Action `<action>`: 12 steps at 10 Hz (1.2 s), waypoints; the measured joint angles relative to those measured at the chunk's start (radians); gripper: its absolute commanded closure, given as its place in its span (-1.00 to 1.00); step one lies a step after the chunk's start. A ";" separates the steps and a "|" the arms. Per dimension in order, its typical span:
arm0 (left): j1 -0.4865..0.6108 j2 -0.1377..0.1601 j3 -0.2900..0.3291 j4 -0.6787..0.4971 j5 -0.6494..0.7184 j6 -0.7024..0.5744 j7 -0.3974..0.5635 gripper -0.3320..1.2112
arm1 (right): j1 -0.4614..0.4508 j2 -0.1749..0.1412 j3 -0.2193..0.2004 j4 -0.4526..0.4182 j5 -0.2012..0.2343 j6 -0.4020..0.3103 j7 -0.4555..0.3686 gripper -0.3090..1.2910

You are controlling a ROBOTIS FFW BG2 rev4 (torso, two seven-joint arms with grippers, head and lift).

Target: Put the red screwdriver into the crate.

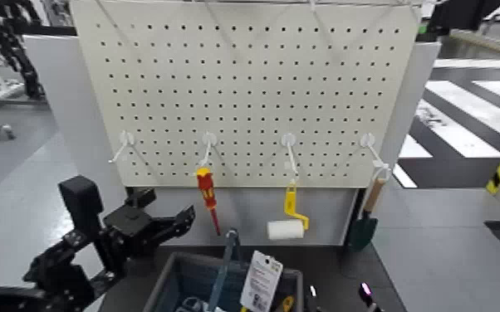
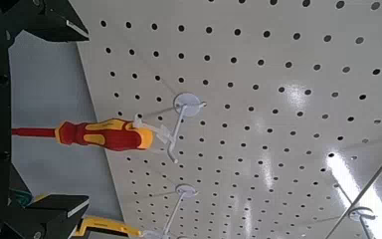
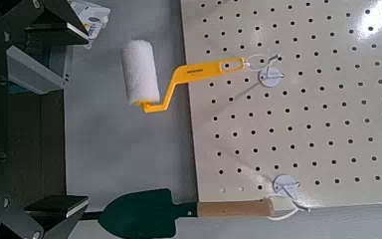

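The red screwdriver hangs tip down from the second hook of the pegboard. In the left wrist view it hangs from a white hook, in line with the gap between my open fingers. My left gripper is open and empty, a little left of the screwdriver and apart from it. The dark grey-blue crate stands below, with a white tag on its rim. My right gripper is open and empty, low at the right, facing the roller.
A yellow-handled white paint roller and a wooden-handled green trowel hang on the hooks to the right. The first hook is bare. The crate has a blue carrying handle and holds some items. The pegboard stands close behind.
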 measured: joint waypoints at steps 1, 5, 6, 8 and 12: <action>-0.004 0.000 -0.001 0.015 0.002 0.002 -0.011 -0.39 | 0.000 0.001 0.000 0.000 0.000 0.000 0.000 -0.41; -0.058 0.002 -0.028 0.122 0.003 0.004 -0.109 -0.39 | 0.000 0.002 0.000 0.000 0.000 -0.001 0.000 -0.41; -0.071 0.002 -0.031 0.146 0.002 0.000 -0.126 -0.39 | 0.000 0.003 0.000 0.000 0.000 -0.001 0.000 -0.41; -0.095 0.008 -0.035 0.189 0.002 -0.014 -0.153 -0.39 | 0.000 0.004 0.000 0.000 0.000 -0.002 0.000 -0.41; -0.172 0.025 -0.071 0.303 0.002 -0.051 -0.223 -0.39 | -0.003 0.004 0.004 0.003 0.000 -0.005 0.000 -0.41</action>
